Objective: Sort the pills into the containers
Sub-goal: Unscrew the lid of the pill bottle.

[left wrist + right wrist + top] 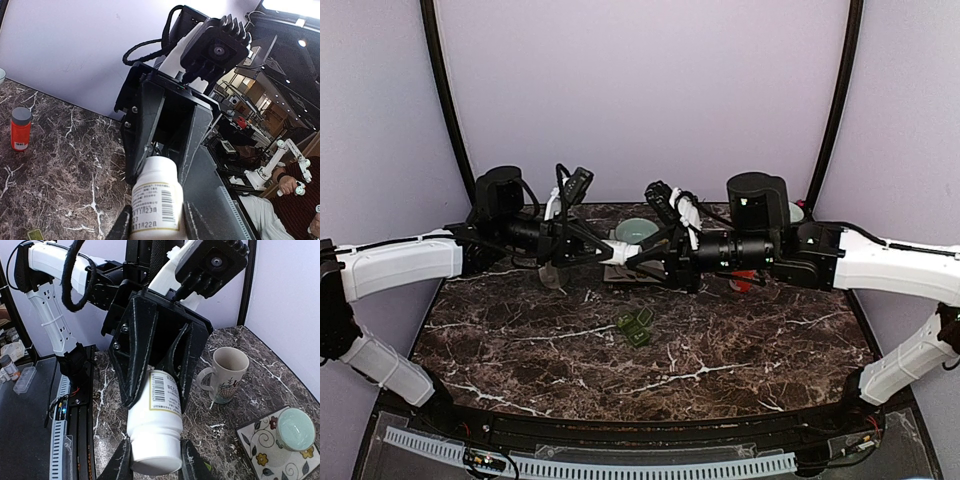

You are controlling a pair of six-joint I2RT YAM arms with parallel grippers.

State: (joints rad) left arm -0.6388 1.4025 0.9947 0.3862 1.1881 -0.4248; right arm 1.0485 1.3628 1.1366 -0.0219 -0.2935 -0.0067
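Note:
A white pill bottle (621,252) hangs level above the back of the table, between my two grippers. In the left wrist view its labelled body (156,205) sits between my left gripper's (157,223) fingers, which are shut on it. My right gripper (156,466) is shut on the bottle's white cap (156,452), facing the left one. The containers, a small dark green pill box (634,325), lie on the marble in front of both grippers. No loose pills show in any view.
A pale green bowl (295,429) stands on a flowered tile (260,452) at the back. A beige mug (227,374) stands left of the tile, under the left arm. An orange bottle (20,129) stands under the right arm.

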